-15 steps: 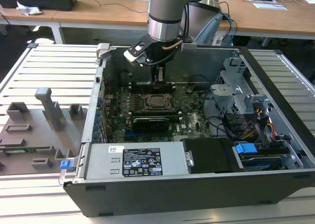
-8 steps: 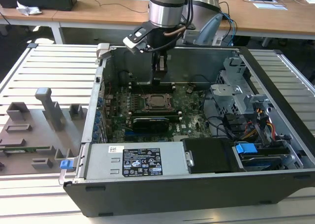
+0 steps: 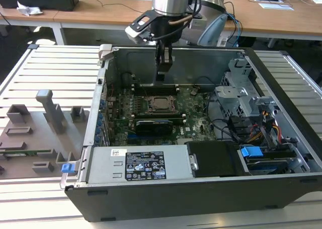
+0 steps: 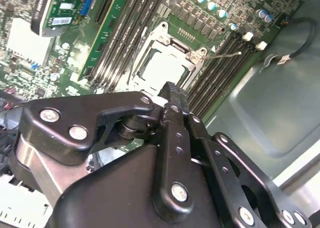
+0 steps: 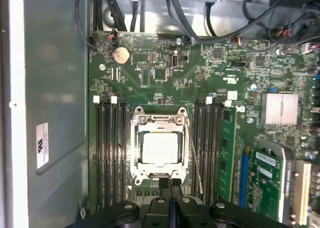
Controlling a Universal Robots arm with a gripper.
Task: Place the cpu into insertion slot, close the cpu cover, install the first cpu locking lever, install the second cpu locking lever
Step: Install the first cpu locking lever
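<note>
Fingers [image 5: 164,186] pressed together with nothing between them, tips over one edge of the cpu cover [image 5: 135,148]; can't tell if they touch it. The cover lies flat around the cpu [image 5: 160,147], which sits in the insertion slot [image 5: 139,178] just past the tips. A thin wire locking lever [image 5: 194,158] runs beside the cover, angled away from it. Memory slots [image 5: 107,153] flank the socket. Further out there is a white printed sticker [image 5: 42,145] on the case wall [image 5: 55,87] and a white label [image 3: 143,167] on the power supply [image 3: 108,163].
</note>
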